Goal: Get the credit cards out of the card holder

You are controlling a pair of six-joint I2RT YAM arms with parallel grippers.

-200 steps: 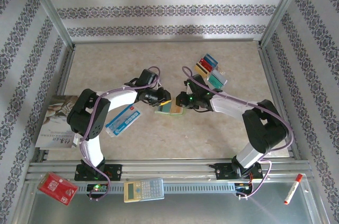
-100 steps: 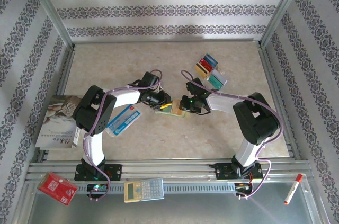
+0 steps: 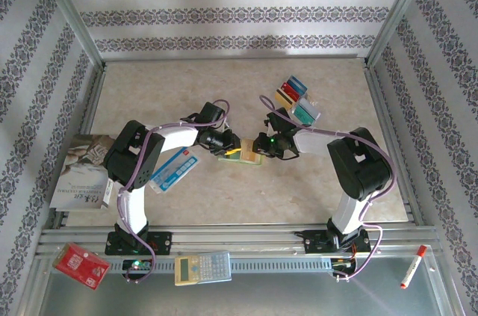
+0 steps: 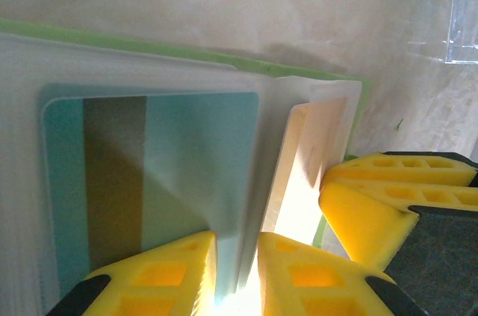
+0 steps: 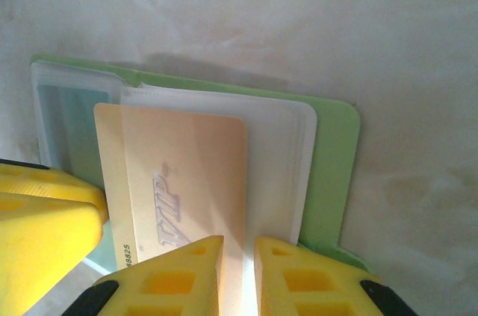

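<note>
The lime-green card holder (image 3: 247, 158) lies open at the table's middle between both grippers. My left gripper (image 3: 226, 145) is part open over a clear sleeve leaf of the card holder (image 4: 149, 47); a teal credit card (image 4: 187, 152) with a dark stripe sits in that sleeve, under the left gripper (image 4: 237, 256). My right gripper (image 3: 256, 146) is shut on the edge of a tan "VIP" credit card (image 5: 187, 174) in another sleeve, beside the green cover (image 5: 332, 166); its jaws (image 5: 239, 256) stand almost together. Several loose credit cards (image 3: 297, 99) lie at the back right.
A blue-and-white packet (image 3: 173, 169) lies under the left forearm. A booklet (image 3: 78, 170) sits at the left edge. On the near shelf are a red board (image 3: 82, 265), a calculator (image 3: 202, 267) and a marker (image 3: 412, 267). Metal frame posts bound the table.
Both arms have folded in and their grippers have closed in on the card holder, which shifted slightly right. The grips look the same.
</note>
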